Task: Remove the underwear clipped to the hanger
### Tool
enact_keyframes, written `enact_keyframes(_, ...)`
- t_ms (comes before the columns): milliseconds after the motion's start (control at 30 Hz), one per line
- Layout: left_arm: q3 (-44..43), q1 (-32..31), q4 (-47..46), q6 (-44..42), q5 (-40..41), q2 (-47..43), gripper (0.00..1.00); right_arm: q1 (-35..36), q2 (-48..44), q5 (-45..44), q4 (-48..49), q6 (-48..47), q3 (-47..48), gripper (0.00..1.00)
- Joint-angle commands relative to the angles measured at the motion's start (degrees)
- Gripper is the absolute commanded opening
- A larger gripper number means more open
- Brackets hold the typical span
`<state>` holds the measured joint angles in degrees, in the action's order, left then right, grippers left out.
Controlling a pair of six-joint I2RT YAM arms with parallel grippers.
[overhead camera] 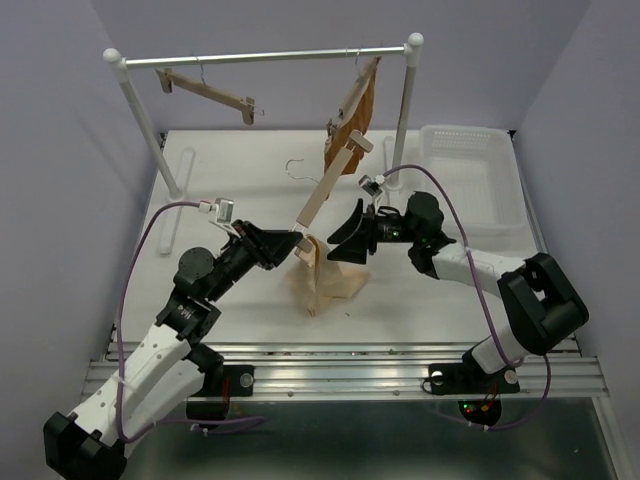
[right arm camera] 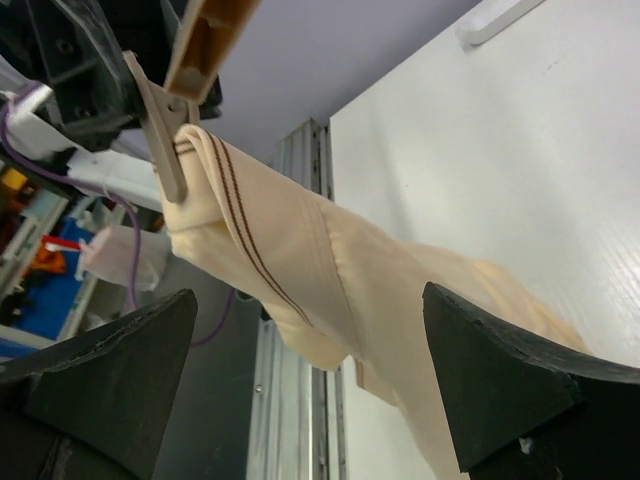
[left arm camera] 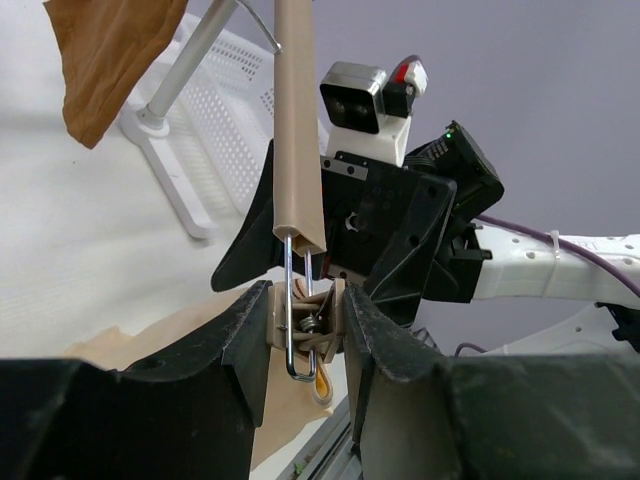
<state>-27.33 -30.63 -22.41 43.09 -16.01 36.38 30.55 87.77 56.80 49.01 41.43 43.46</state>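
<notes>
Left wrist view, lower centre: the left gripper [left arm camera: 307,312] pinches the small clip [left arm camera: 322,345] at the lower end of the slim light-wood bar hanger [left arm camera: 295,130]. Top view, centre: the pale cream cloth underwear [overhead camera: 325,278] hangs from that clip onto the white table [overhead camera: 250,180]. The right gripper [overhead camera: 345,240], jaws spread wide, sits just right of it.

My left arm [overhead camera: 150,365] and right arm [overhead camera: 480,268] are white with fat black joints. A purple cable [overhead camera: 121,330] loops along each. My fingers [right arm camera: 500,390] are thick black wedges. Each wrist has a small silver camera box [left arm camera: 352,98]. A tiny green light [left arm camera: 449,131] glows.
</notes>
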Motion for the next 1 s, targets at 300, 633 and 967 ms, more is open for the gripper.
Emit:
enact_keyframes(300,0.70,0.40,-7.03,-0.99,-1.13,-5.53,0.00,6.01,-4.54,-2.03,1.08,-18.83,1.80,1.00)
enact_keyframes(633,1.84,0.31,-7.38,1.38,1.42,-5.27,0.00,10.59,-0.40,-6.67,8.46,-13.40,4.18,0.68)
enact_keyframes(967,5.53,0.31,-11.95,4.02,5.02,-8.34,0.00,10.59,-5.06,-22.50,-4.23,-15.32,1.63,0.01)
